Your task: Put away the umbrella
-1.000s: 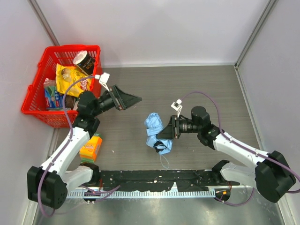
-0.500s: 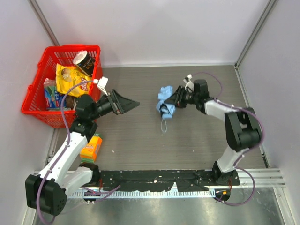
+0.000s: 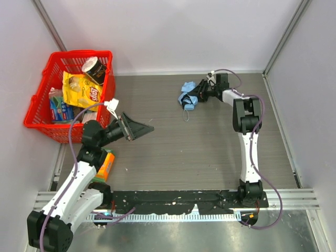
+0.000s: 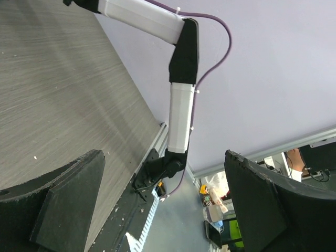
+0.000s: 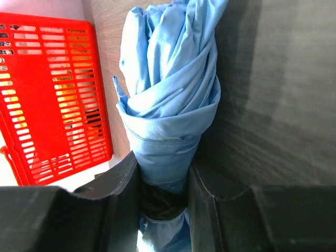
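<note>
The folded light-blue umbrella (image 3: 186, 96) lies on the far middle of the table, its strap loop (image 3: 185, 114) beside it. My right gripper (image 3: 195, 96) is shut on it. In the right wrist view the blue cloth (image 5: 170, 100) and its black part (image 5: 160, 202) sit squeezed between the two fingers, and the gripper (image 5: 163, 194) points towards the red basket (image 5: 50, 89). My left gripper (image 3: 140, 127) is open and empty at the left of the table; in its wrist view (image 4: 163, 205) the table top, the right arm, the wall and the room beyond show between the jaws.
A red basket (image 3: 37, 111) stands at the far left, with a yellow chip bag (image 3: 80, 90), a dark cup (image 3: 95, 69) and blue packs inside. An orange box (image 3: 104, 165) lies by the left arm. A black rail (image 3: 173, 199) runs along the near edge.
My right arm has swung the umbrella from the table's middle down and back to the far side, stretching out. My left gripper has dropped back a little towards the near left.
</note>
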{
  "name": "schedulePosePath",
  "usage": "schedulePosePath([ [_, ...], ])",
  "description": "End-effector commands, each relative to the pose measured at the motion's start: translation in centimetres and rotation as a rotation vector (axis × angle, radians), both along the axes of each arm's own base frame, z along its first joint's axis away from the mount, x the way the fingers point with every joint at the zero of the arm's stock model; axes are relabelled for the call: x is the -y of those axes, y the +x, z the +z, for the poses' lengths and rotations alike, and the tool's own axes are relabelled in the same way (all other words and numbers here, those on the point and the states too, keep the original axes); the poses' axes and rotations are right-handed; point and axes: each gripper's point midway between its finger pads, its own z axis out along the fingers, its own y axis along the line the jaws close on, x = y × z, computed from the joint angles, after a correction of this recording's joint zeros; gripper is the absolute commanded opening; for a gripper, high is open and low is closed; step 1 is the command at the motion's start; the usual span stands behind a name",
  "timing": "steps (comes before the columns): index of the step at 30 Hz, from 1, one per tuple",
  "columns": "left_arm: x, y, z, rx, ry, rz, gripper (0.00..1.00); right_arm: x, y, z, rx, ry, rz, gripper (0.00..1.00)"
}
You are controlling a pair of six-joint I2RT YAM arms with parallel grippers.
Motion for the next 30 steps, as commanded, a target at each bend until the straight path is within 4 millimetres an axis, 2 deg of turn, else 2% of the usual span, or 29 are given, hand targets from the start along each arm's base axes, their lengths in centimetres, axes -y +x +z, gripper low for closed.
schedulePosePath([
  [1, -0.1, -0.9, 1.2, 0.053, -0.029, -0.022, 1.00, 0.3, 1.9, 1.8, 0.077, -0.013, 0.040, 0.16],
  [2, -0.1, -0.9, 1.2, 0.049, -0.031, -0.023, 1.00, 0.5, 2.7, 1.5, 0.112, -0.052, 0.041, 0.18],
  [3, 0.0, -0.8, 1.2, 0.047, -0.035, -0.026, 1.00, 0.9, 2.3, 0.7, 0.068, -0.085, 0.042, 0.25],
  [4, 0.0, -0.9, 1.3, 0.047, -0.041, -0.032, 1.00, 1.6, 3.2, 0.4, 0.109, -0.150, 0.028, 0.29],
  [5, 0.1, -0.9, 1.4, 0.048, -0.045, -0.037, 1.00, 1.8, 3.0, 0.1, 0.087, -0.176, 0.026, 0.37],
  [6, 0.1, -0.9, 1.5, 0.051, -0.047, -0.039, 1.00, 2.0, 3.4, 0.5, 0.114, -0.194, 0.027, 0.42],
  [7, 0.1, -0.8, 1.7, 0.055, -0.048, -0.037, 1.00, 2.2, 3.3, 0.6, 0.101, -0.207, 0.025, 0.52],
  [8, 0.1, -0.8, 1.7, 0.056, -0.047, -0.040, 1.00, 2.7, 3.9, 1.2, 0.126, -0.236, 0.012, 0.57],
  [9, 0.1, -0.8, 1.7, 0.055, -0.046, -0.040, 1.00, 2.9, 3.6, 1.3, 0.105, -0.255, 0.011, 0.64],
  [10, 0.1, -0.8, 1.7, 0.054, -0.045, -0.042, 1.00, 3.8, 4.2, 2.0, 0.136, -0.313, -0.011, 0.65],
  [11, 0.1, -0.8, 1.7, 0.055, -0.044, -0.043, 1.00, 4.4, 3.8, 1.8, 0.109, -0.347, -0.014, 0.69],
  [12, 0.1, -0.8, 1.8, 0.057, -0.045, -0.043, 1.00, 5.1, 4.3, 2.8, 0.146, -0.403, -0.031, 0.73],
  [13, 0.1, -0.9, 1.9, 0.057, -0.044, -0.043, 1.00, 5.6, 3.8, 2.9, 0.129, -0.432, -0.029, 0.76],
  [16, 0.1, -0.9, 2.0, 0.062, -0.037, -0.045, 1.00, 8.2, 4.2, 6.1, 0.177, -0.565, -0.084, 0.77],
  [18, 0.1, -1.0, 2.1, 0.067, -0.032, -0.044, 0.99, 10.4, 3.5, 8.1, 0.165, -0.675, -0.141, 0.78],
  [19, 0.1, -0.9, 2.2, 0.072, -0.027, -0.039, 1.00, 11.4, 2.6, 9.3, 0.150, -0.736, -0.180, 0.78],
  [20, 0.0, -0.8, 2.2, 0.076, -0.022, -0.035, 1.00, 11.9, 1.9, 9.9, 0.136, -0.761, -0.199, 0.78],
  [21, 0.0, -0.7, 2.4, 0.082, -0.018, -0.030, 1.00, 12.6, 0.4, 11.0, 0.126, -0.802, -0.227, 0.78],
  [22, 0.0, -0.6, 2.4, 0.087, -0.014, -0.023, 1.00, 12.8, -0.1, 11.6, 0.138, -0.823, -0.248, 0.78],
  [23, -0.1, -0.5, 2.6, 0.094, -0.011, -0.015, 1.00, 13.0, -2.3, 12.6, 0.142, -0.886, -0.278, 0.78],
  [24, -0.1, -0.4, 2.6, 0.098, -0.010, -0.010, 1.00, 12.6, -2.7, 13.5, 0.181, -0.901, -0.294, 0.78],
  [25, -0.1, -0.3, 2.6, 0.099, -0.008, -0.003, 1.00, 13.1, -5.2, 14.4, 0.195, -0.994, -0.340, 0.78],
  [26, -0.2, -0.2, 2.7, 0.104, -0.009, 0.001, 1.00, 12.9, -6.0, 14.7, 0.227, -1.027, -0.369, 0.78],
  [27, -0.2, -0.2, 2.9, 0.106, -0.012, 0.004, 1.00, 12.7, -8.7, 16.0, 0.262, -1.074, -0.400, 0.79],
  [28, -0.2, -0.2, 3.0, 0.110, -0.015, 0.006, 1.00, 12.3, -10.3, 19.4, 0.354, -1.054, -0.454, 0.79],
  [29, -0.2, -0.2, 3.2, 0.114, -0.020, 0.011, 1.00, 11.4, -12.6, 17.2, 0.346, -1.094, -0.417, 0.79],
  [30, -0.3, -0.1, 3.4, 0.119, -0.023, 0.017, 0.99, 10.2, -14.3, 20.2, 0.449, -1.030, -0.454, 0.80],
])
